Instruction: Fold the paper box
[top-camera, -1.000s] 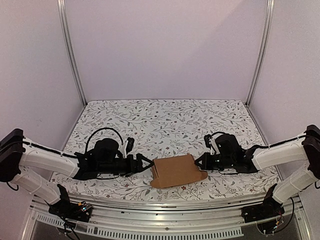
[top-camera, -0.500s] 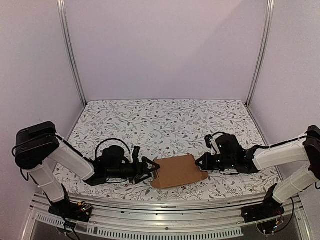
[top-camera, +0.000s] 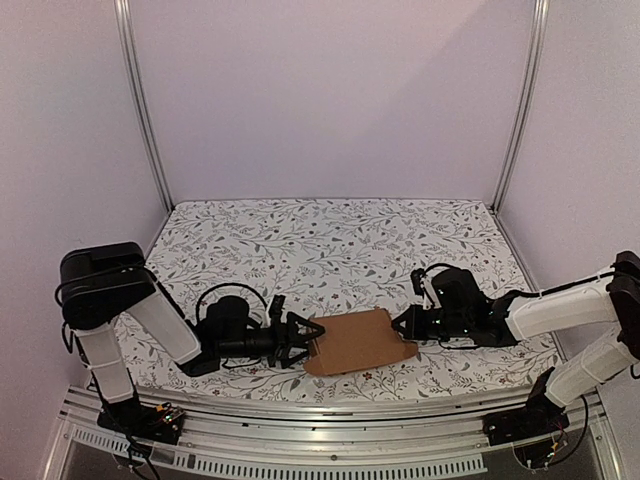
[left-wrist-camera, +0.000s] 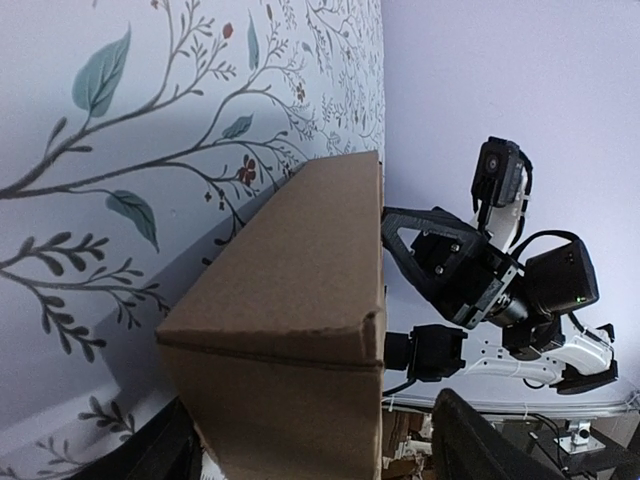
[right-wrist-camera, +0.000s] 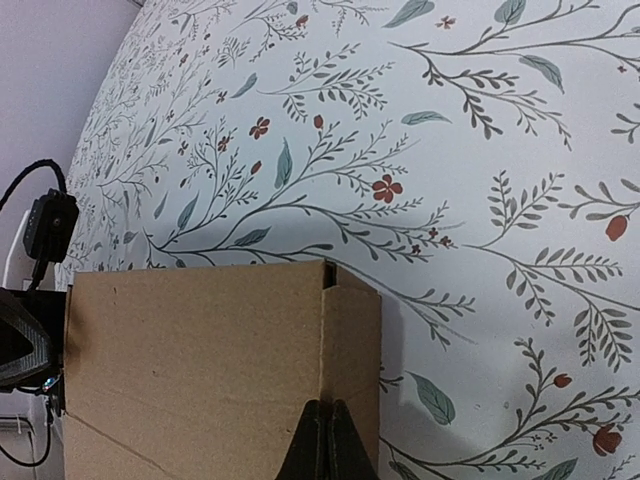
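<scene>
Shows 2 white-and-black arms lying low over a flowered table cover (top-camera: 330, 240), pointed at each other from opposite sides. On the left, left arm (top-camera: 150, 320) with elbow raised near the side wall, forearm stretched flat, left pincer (top-camera: 305, 341) aimed sideways at the right pincer (top-camera: 407, 326). On the right, right arm (top-camera: 550, 310) stretched low at a slight angle, wrist close to the cover.

Counts 1 paper box (top-camera: 358, 342), brown cardboard, partly folded, lying directly between the 2 pincers. Counts 2 fingers on each pincer.

Left pincer open, fingers (left-wrist-camera: 478, 440) spread to either side of the box's end, that end just inside the tips; contact unclear. Right pincer closed, tips pressed together on a thin upright wall at the box's opposite end, gripping it.

Beyond both pincers, a wide stretch of flowered cover up to the back wall. Behind each pincer, only its own arm. On the front side of the pincers and box, a narrow strip of cover, then the metal rail (top-camera: 320, 420). At the back corners, 2 metal posts (top-camera: 140, 100).
</scene>
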